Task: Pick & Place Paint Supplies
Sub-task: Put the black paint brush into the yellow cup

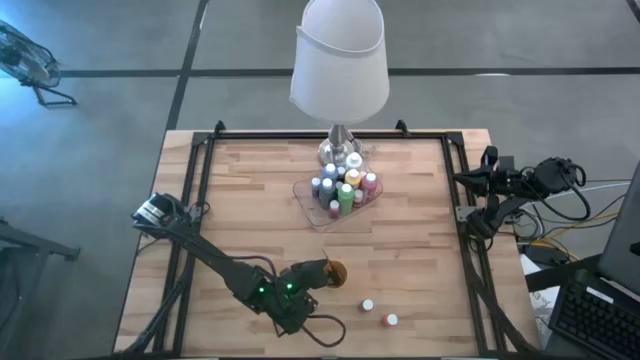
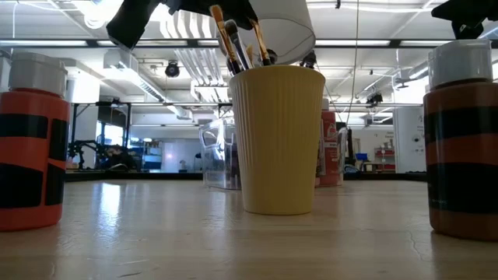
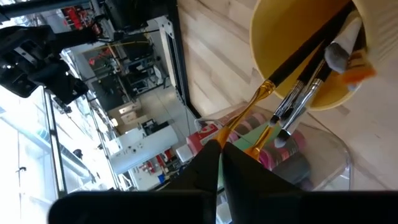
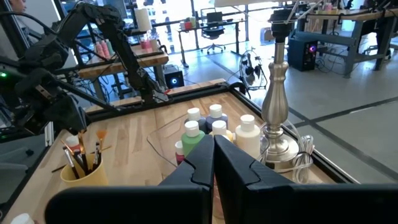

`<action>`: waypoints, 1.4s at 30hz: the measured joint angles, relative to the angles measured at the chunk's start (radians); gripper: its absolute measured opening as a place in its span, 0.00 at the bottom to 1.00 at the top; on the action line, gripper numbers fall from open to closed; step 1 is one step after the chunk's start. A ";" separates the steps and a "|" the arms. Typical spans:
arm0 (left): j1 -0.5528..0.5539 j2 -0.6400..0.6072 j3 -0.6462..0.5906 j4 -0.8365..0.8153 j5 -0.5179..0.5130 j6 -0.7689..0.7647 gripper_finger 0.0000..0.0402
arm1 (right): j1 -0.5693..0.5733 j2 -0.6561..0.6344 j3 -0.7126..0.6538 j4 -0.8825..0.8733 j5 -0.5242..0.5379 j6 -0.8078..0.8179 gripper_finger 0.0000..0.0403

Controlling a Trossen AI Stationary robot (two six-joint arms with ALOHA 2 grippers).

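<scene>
On a wooden table (image 1: 400,250) beneath a white-shaded lamp (image 1: 340,60), most paint bottles (image 1: 342,185) stand gathered in a clear tray (image 1: 306,195), while two orange bottles (image 1: 378,313) sit loose near the front edge, apparently left to collect. Brushes (image 2: 233,43) stand in the yellow cup (image 2: 278,140). The left gripper (image 3: 221,149) hovers just above them, fingers nearly closed, a brush's bristle tip between them. The right gripper (image 4: 212,152) waits clenched and empty at the table's right edge.
</scene>
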 joint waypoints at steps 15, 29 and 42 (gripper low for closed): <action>-0.006 -0.008 0.007 -0.007 -0.038 0.017 0.23 | 0.000 0.000 0.000 0.000 0.000 0.000 0.02; -0.076 -0.137 0.033 -0.005 -0.223 0.013 0.23 | 0.000 0.000 0.000 0.000 0.000 0.000 0.02; -0.147 -0.241 0.083 -0.004 -0.371 -0.187 0.23 | 0.000 0.000 0.000 0.000 0.000 0.000 0.02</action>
